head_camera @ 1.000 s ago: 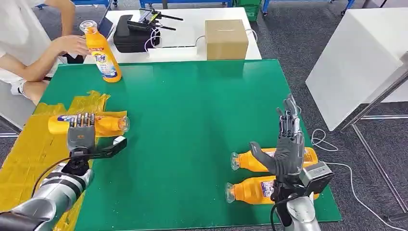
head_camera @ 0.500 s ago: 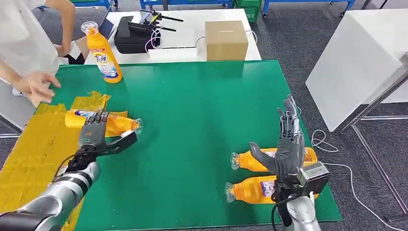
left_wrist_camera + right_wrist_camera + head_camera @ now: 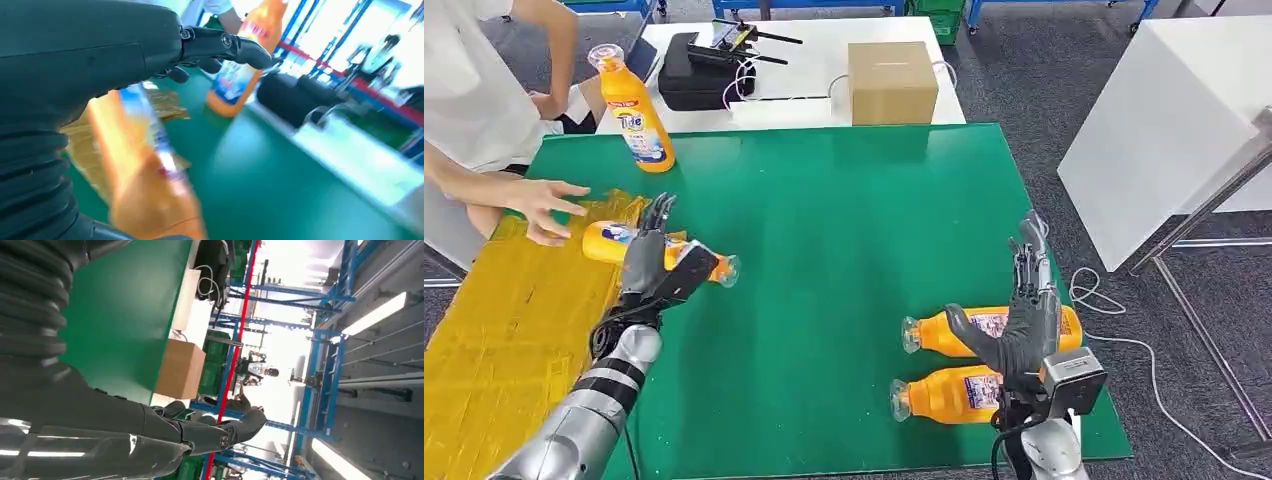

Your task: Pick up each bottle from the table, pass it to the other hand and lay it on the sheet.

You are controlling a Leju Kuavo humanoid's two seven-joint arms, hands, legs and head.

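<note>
At mid-left of the head view, the left hand (image 3: 660,262) hovers open by a lying bottle (image 3: 629,244) at the yellow sheet (image 3: 504,310) edge; laying it flat, fully on the sheet, would stop rolling. The right hand (image 3: 1024,322) is spread above two bottles (image 3: 984,330).

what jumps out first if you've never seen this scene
The left robot hand hovers open by an orange plastic bottle lying at the edge of the yellow sheet, on the green table. Near the right robot hand, raised with fingers spread, lie two more orange bottles. A person's hand reaches in beside an upright orange bottle.
</note>
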